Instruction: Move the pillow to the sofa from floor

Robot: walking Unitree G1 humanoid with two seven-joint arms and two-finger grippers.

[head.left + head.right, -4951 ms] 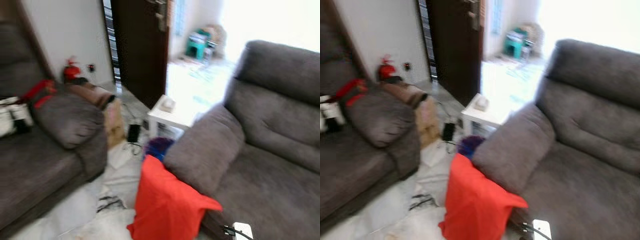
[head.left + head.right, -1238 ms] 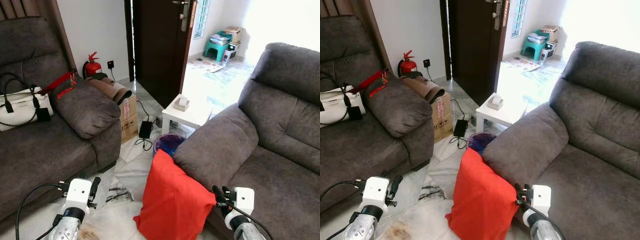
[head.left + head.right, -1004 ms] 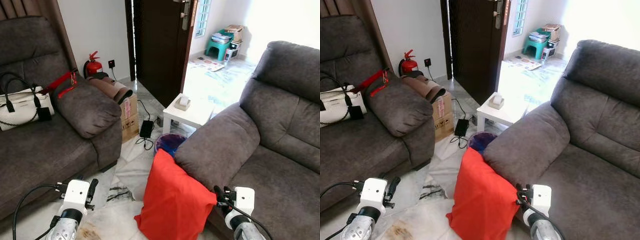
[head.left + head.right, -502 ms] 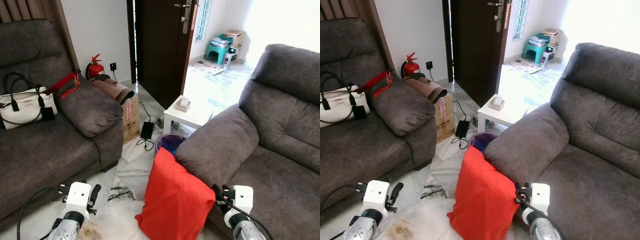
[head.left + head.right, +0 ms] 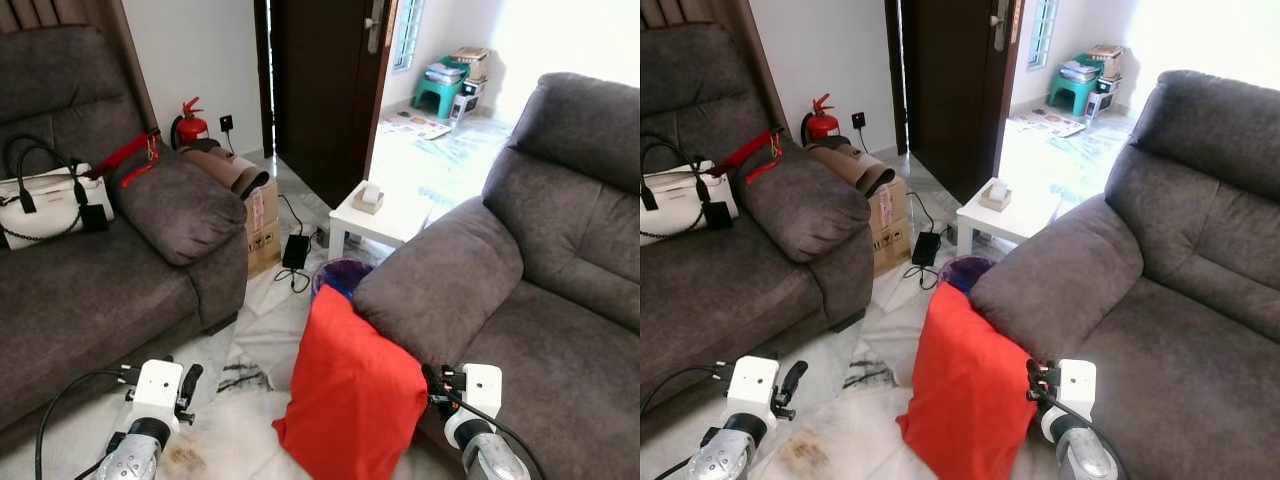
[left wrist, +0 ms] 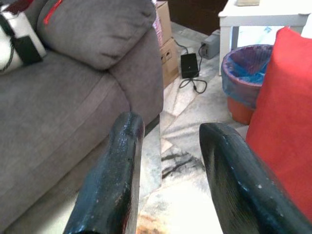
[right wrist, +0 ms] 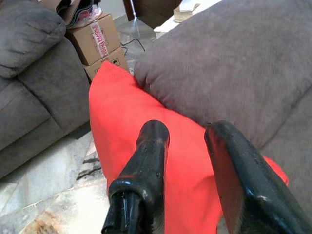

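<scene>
Open marble floor (image 5: pixel 240 410) lies left of the red pillow (image 5: pixel 352 395); sofa armrest (image 5: pixel 435 290) and bin (image 5: pixel 338 275) crowd it.

Cardboard box (image 7: pixel 101 42) beside the left sofa, red-and-white label strip across it, lettering too small and blurred to read

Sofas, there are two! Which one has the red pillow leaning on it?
The sofa on the robot's right. The red pillow stands on the floor, propped against its armrest. The other sofa, on the robot's left, has a white handbag on it instead.
</scene>
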